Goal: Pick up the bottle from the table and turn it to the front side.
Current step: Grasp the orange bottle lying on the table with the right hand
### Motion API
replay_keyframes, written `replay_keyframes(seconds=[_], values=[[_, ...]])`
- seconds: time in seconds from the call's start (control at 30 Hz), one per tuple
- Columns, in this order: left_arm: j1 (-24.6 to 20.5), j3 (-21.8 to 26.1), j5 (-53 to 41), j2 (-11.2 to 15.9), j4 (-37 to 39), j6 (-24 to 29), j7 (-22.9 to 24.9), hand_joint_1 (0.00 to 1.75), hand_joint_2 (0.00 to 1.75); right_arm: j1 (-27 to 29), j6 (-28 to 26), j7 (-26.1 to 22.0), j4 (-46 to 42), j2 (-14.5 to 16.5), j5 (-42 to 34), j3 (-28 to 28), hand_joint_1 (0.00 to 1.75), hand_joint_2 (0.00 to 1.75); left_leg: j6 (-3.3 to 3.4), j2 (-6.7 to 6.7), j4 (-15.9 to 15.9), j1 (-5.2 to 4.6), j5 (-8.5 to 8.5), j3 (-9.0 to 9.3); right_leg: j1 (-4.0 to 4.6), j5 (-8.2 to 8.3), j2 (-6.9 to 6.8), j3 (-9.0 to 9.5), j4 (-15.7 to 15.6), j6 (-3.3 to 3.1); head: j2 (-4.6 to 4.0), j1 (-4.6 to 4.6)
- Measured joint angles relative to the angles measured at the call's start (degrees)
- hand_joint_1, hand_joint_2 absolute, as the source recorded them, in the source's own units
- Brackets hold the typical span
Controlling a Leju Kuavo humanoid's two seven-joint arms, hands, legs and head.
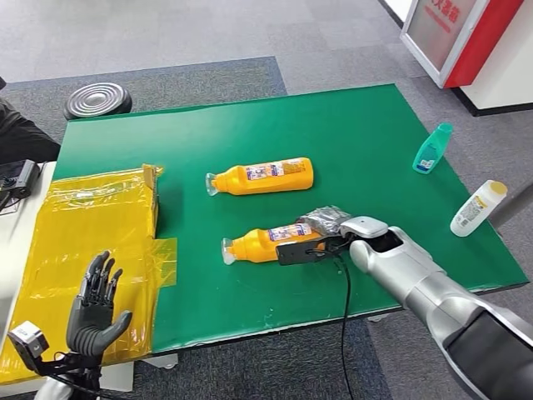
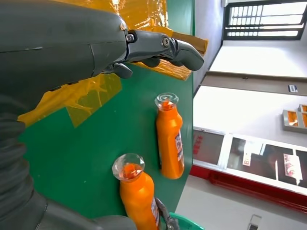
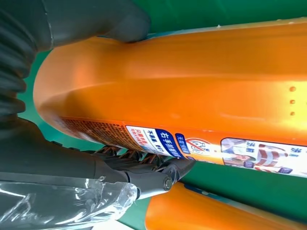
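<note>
Two orange bottles with clear caps lie on their sides on the green table. The far bottle lies free near the middle. My right hand grips the base end of the near bottle. Close up, the thumb presses one side of this bottle and the dark fingers wrap the label side. The far bottle shows beyond them. My left hand hovers with fingers spread and holds nothing, near the table's front left corner.
A box wrapped in yellow tape covers the table's left end, under my left hand. A teal bottle and a white bottle with a yellow cap stand near the right edge. A black round stool stands behind the table.
</note>
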Motion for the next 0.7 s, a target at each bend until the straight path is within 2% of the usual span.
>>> replay_keyframes(seconds=[0.1, 0.23, 0.33, 0.4, 0.47, 0.57, 0.7], values=[[0.57, 0.21, 1.44, 0.03, -0.16, -1.41, -0.01, 0.0, 1.75, 2.28, -2.25, -1.45, -3.1, -1.28, -4.22, -1.12, 1.75, 1.75, 0.0, -0.01, 0.0, 0.0, 0.0, 0.0, 0.0, 0.0, -0.01, 0.0, 0.0, 0.0, 0.0, 0.01], [1.88, 3.61, 6.04, -0.69, -1.35, -12.81, 0.0, 0.0, 1.75, 10.42, -8.46, -3.97, -13.48, -3.27, -10.63, -5.89, 1.75, 1.75, 0.01, -0.01, 0.0, 0.01, -0.08, -0.02, 0.01, -0.06, -0.02, 0.0, 0.0, -0.02, 0.0, 0.01], [2.7, 7.31, 6.1, -2.51, -2.35, -18.36, 0.0, 0.0, 1.75, 18.22, -12.61, -5.86, -22.18, -2.91, -11.64, -10.04, 1.75, 1.75, 0.04, -0.01, 0.0, 0.01, -0.19, -0.03, 0.01, -0.19, -0.03, 0.0, 0.0, -0.04, 0.0, 0.01], [3.27, 8.2, 6.34, -3.9, -2.77, -20.12, 0.0, 0.0, 1.75, 22.68, -14.55, -7.37, -26.41, -1.35, -11.47, -12.08, 1.75, 1.75, 0.04, -0.01, 0.0, 0.02, -0.22, -0.05, 0.02, -0.25, -0.04, 0.0, 0.0, -0.03, 0.01, 0.01], [3.84, 7.68, 5.81, -5.11, -3.23, -19.39, 0.18, 0.0, 1.75, 26.11, -16.17, -8.82, -29.09, 1.17, -11.42, -13.52, 1.75, 1.75, 0.03, -0.01, -0.01, 0.02, -0.23, -0.05, 0.03, -0.27, -0.03, -0.02, 0.0, -0.04, 0.0, 0.01], [4.59, 4.69, 5.2, -6.12, -4.52, -15.62, 1.5, 0.0, 1.75, 29.41, -18.52, -10.12, -30.77, 5.46, -11.01, -14.39, 1.75, 1.75, 0.03, -0.01, -0.01, 0.02, -0.23, -0.04, 0.03, -0.27, -0.04, -0.03, 0.0, -0.04, -0.01, 0.01], [5.03, -0.68, 7.93, -6.1, -6.67, -11.85, 5.15, 0.0, 1.75, 31.89, -21.43, -11.41, -30.89, 10.12, -9.98, -14.54, 1.75, 1.75, 0.03, -0.02, 0.0, 0.02, -0.2, -0.04, 0.02, -0.24, -0.04, -0.02, 0.0, -0.06, 0.01, 0.01]])
